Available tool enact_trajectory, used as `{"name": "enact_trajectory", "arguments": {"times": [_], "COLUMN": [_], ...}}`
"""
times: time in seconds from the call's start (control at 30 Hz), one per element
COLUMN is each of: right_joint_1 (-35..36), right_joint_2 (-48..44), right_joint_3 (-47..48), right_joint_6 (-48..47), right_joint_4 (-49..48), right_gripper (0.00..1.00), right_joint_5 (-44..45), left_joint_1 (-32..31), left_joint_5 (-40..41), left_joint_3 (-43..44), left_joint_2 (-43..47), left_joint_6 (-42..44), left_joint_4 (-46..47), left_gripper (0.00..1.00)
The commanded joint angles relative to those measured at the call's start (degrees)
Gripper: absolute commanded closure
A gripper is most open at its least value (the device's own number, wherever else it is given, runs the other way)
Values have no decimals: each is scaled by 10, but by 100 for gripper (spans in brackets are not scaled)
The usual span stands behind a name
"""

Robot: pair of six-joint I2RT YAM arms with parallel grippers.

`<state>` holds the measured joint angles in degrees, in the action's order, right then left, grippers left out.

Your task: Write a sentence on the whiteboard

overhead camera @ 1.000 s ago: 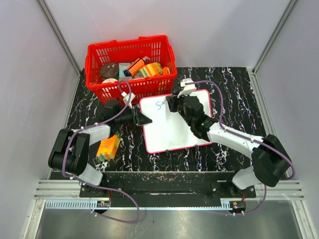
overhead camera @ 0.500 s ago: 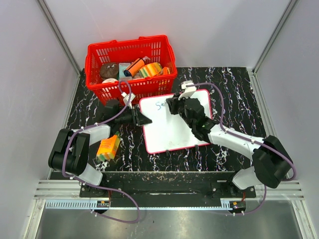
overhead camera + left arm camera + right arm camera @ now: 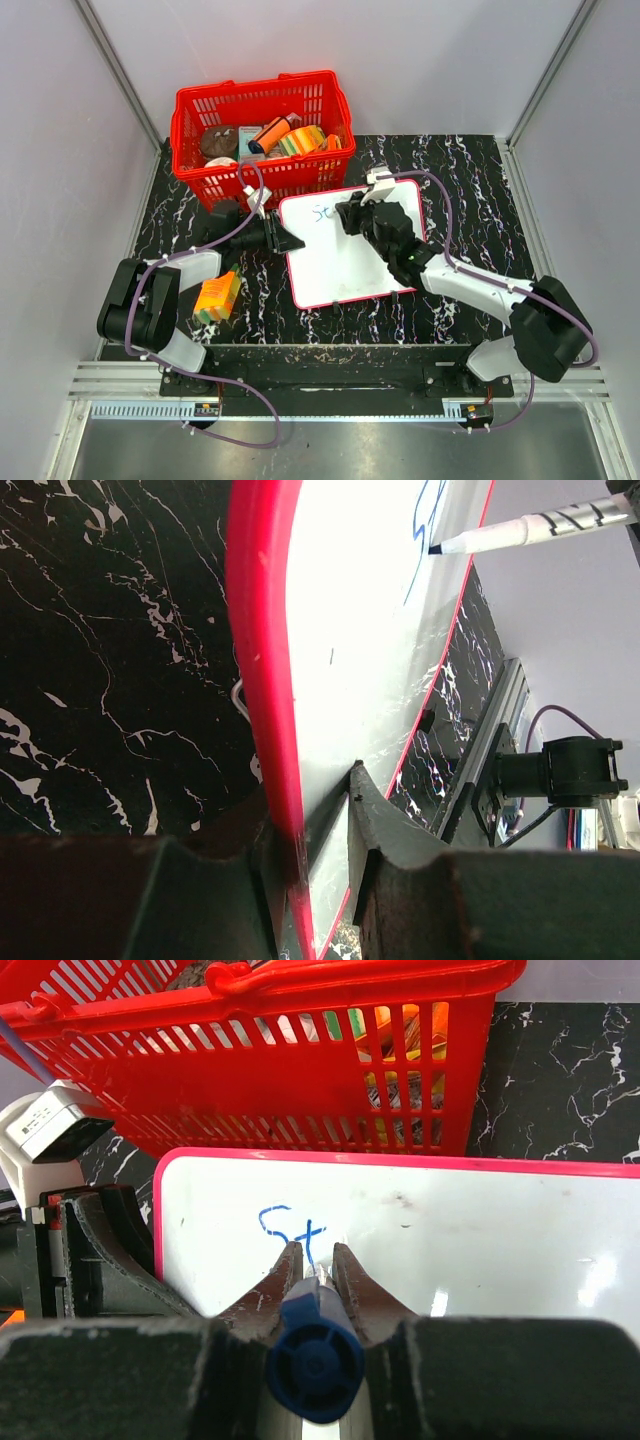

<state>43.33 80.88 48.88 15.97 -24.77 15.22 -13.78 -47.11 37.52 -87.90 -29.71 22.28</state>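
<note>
Black, white-veined counter point(image 3: 470, 180) fills the booth between pale walls, with a red basket point(image 3: 255, 182) of odds and ends at its far left and an orange pack point(image 3: 217, 297) lying near the left arm. Just in front of the basket is the whiteboard point(image 3: 335, 262), propped at a slant above the counter and turned a little askew. The left gripper point(image 3: 310, 810) is closed tight on the board's red left edge, frame pinched between its fingers, holding it steady. The right gripper point(image 3: 318, 1265) is clamped around a blue-ended marker point(image 3: 312, 1360), whose tip rests on or just above the upper left of the white surface; the left wrist view shows the nib at the end of a blue stroke, though contact itself is hard to confirm. Over the last second the sentence point(image 3: 290, 1230) has grown: the overhead view then showed an "S" with only a short dash beside it, and now the right wrist view reads a clear "St". The right gripper has edged slightly down the board, while the board and the left gripper have not shifted. So the writing is under way but only just begun, and the next letter probably belongs directly right of the "t", with steady light pressure so the board stays put.
</note>
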Motion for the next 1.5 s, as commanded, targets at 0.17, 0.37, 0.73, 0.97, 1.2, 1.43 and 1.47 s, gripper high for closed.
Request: {"name": "enact_trajectory", "arguments": {"times": [0.17,0.37,0.73,0.97,1.2,1.43,1.47], "right_joint_1": [-3,-3,-3,-10,-11,-11,-11], "right_joint_2": [-27,-30,-62,-35,-22,-20,-20], "right_joint_3": [-11,6,20,31,35,27,26], "right_joint_6": [-13,-15,-14,-16,-13,-9,-9], "right_joint_4": [16,14,10,12,10,0,-1], "right_gripper": [100,100,100,100,100,100,100], "right_joint_5": [21,18,12,12,4,9,10], "left_joint_1": [-16,-16,-17,-17,-17,-18,-18], "left_joint_5": [87,87,89,89,89,89,90], "left_joint_3": [-3,-2,-2,-2,-1,-1,-1], "left_joint_2": [-22,-22,-22,-21,-22,-22,-22], "left_joint_6": [90,90,91,91,91,92,92], "left_joint_4": [-44,-44,-46,-46,-47,-48,-48], "left_gripper": [100,100,100,100,100,100,100]}}
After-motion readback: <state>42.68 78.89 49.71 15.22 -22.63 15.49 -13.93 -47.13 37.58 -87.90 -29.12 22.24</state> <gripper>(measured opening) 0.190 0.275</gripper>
